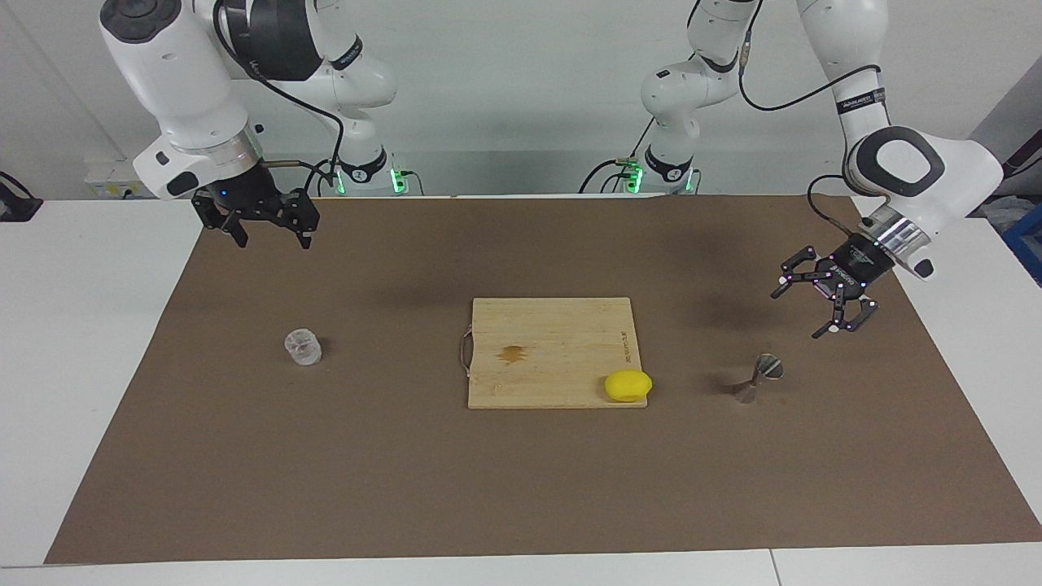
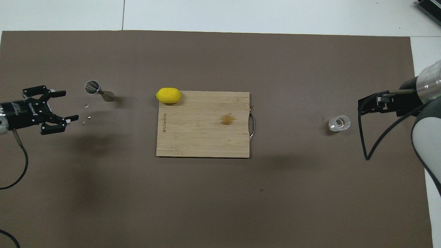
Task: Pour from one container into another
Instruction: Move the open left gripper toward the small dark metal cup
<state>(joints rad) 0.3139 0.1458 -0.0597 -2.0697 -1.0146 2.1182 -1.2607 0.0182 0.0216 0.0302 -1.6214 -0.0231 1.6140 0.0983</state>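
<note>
i am running both arms remotely; the pour has not begun, since neither container is held.

1. left end effector: fingers spread wide, empty, raised over the brown mat at the left arm's end of the surface. in the overhead view the same end effector points toward 3 o'clock.

2. steel jigger: it rests on the mat beside the cutting board, toward the left arm's end. in the overhead view the jigger lies at about 2 o'clock from the left end effector, near but apart. it stands upright and only looks tipped from the camera's angle: its long axis runs from the open mouth toward 4 o'clock in that view. i judge that the coming grasp turns on this offset and on the narrow waist, so the fingers should close across that axis.

3. right end effector: fingers spread wide, empty, raised over the mat's edge at the right arm's end; this arm waits.

4. glass tumbler: upright on the mat toward the right arm's end. in the facing view it lies at about 5 o'clock from the right end effector, well apart.

5. arm assignment: the left arm is nearer the jigger, the right arm nearer the tumbler.

6. a lemon sits at the board's corner nearest the jigger; the approach should clear it.
</note>
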